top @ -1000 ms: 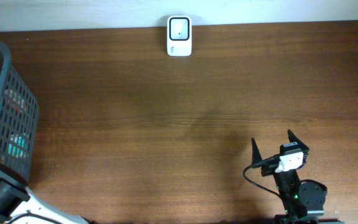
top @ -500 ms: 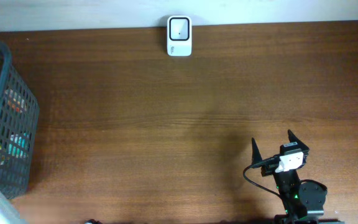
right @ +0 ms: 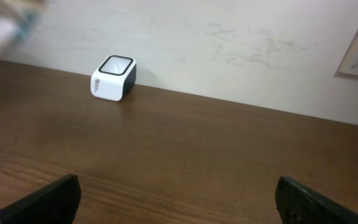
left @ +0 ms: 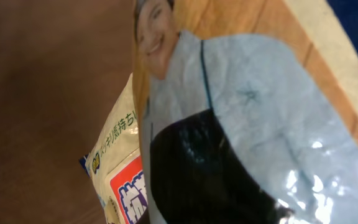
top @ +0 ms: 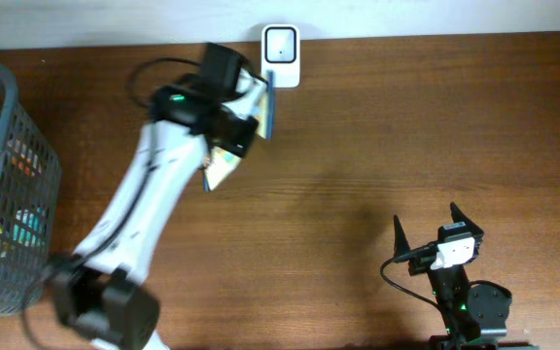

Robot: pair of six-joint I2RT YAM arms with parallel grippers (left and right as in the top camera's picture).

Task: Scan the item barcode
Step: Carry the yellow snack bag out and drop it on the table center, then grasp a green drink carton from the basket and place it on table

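While basket (top: 29, 185) sits far left — packet (top: 222, 167) hangs near scanner (top: 281, 56).

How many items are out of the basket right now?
1: a printed packet in the left gripper, held near the barcode scanner. Others sit in the basket, mostly hidden by its mesh.

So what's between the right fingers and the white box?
Just bare wooden table between the right fingers and white scanner, shown in the right wrist view.
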